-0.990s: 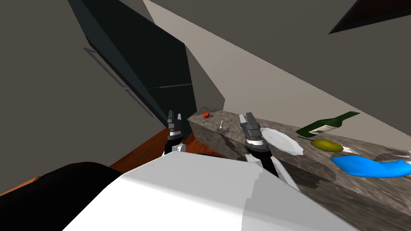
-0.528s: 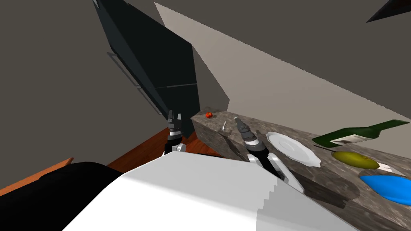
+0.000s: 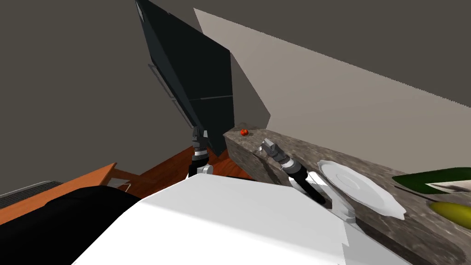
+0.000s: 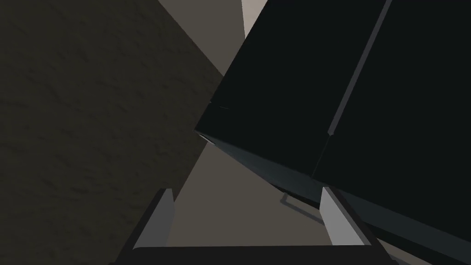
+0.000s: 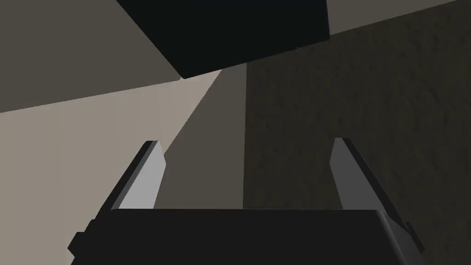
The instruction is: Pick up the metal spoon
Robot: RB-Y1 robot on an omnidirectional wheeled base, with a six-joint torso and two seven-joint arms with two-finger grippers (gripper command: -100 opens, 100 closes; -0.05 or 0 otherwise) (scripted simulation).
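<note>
Over counter [image 3: 322,152] | right claw [image 5: 246,143] wide open, holding nothing | left claw [image 4: 246,189] same | white plate [image 3: 363,188] nearby

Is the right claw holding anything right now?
No, the right gripper is open: its two fingers stand wide apart with nothing gripped between them.

Right claw [image 3: 267,145] farther out over counter [image 3: 301,148]

The head view's right edge cuts off a dark green bottle [image 3: 434,179] and a yellow-green fruit [image 3: 453,212] on the stone counter [image 3: 313,149]. The black refrigerator [image 3: 198,78] runs past the top edge. A small red thing [image 3: 244,132] and a pale speck [image 3: 261,148] beside the right gripper [image 3: 268,146] are too small to name
</note>
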